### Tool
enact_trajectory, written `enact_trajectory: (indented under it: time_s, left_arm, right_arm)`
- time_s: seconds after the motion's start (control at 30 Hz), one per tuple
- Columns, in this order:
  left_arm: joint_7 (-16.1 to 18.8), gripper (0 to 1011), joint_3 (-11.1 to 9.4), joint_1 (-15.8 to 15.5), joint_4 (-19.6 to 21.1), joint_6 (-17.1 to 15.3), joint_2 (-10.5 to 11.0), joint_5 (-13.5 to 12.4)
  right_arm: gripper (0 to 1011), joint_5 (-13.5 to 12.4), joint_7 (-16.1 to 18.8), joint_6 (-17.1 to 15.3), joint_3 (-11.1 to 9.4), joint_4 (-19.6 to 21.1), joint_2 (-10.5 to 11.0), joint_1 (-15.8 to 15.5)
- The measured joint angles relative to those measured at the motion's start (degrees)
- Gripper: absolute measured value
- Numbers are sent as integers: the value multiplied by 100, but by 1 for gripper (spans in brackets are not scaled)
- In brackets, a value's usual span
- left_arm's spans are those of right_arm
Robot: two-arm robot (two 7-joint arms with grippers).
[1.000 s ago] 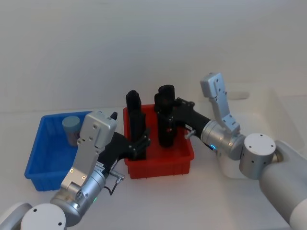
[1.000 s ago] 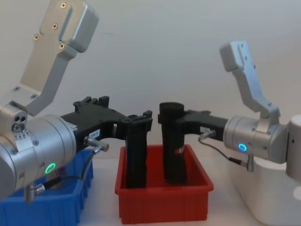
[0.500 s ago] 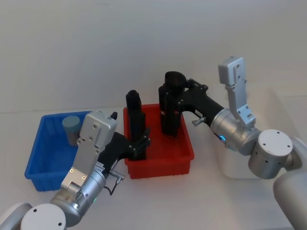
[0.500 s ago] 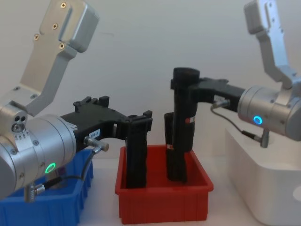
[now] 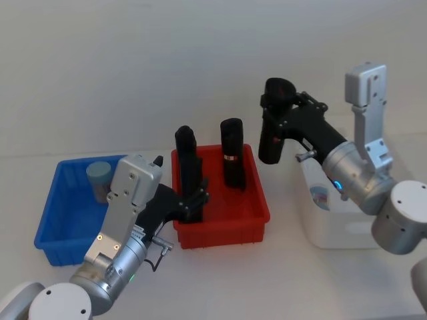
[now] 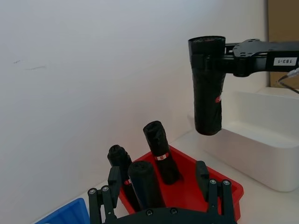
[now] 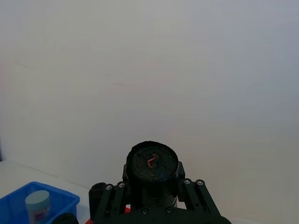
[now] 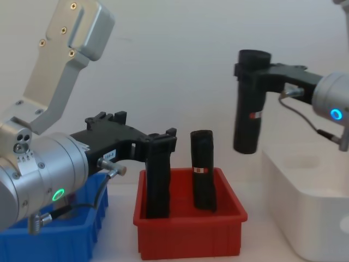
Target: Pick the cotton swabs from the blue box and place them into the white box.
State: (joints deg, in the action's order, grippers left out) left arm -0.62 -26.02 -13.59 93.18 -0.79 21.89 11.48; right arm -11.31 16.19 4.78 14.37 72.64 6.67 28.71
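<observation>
One tub of cotton swabs [image 5: 99, 179] with a pale blue lid stands in the far corner of the blue box [image 5: 50, 223]; the same tub [image 7: 37, 205] shows in the right wrist view. My right gripper [image 5: 275, 119] is shut on a tall black cylinder [image 8: 248, 109], holding it upright in the air between the red bin and the white box [image 5: 340, 223]. My left gripper [image 5: 195, 199] reaches over the red bin's near left part. Its fingers [image 6: 114, 179] stand open on either side of a black upright cylinder [image 6: 145, 184].
A red bin [image 5: 223, 217] sits between the blue box and the white box. It holds black upright cylinders, one [image 5: 232, 153] standing free at the back. The white box's open top [image 8: 305, 180] lies just below and right of the lifted cylinder.
My right gripper has lifted the black cylinder out of the red bin and carried it up and to the right, toward the white box. The left arm has not moved.
</observation>
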Motion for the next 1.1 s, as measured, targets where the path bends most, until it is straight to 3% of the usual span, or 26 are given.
enact_trajectory:
  time_s: [0.53,1.1]
  left_arm:
    - [0,1004,0,0,0,0,0,0]
    - [0,1004,0,0,0,0,0,0]
  right_arm:
    - [503,-118,-834,-547,-386,947,490,-622]
    - [503,-219,-1056,-884,-556,1297,739,-1075]
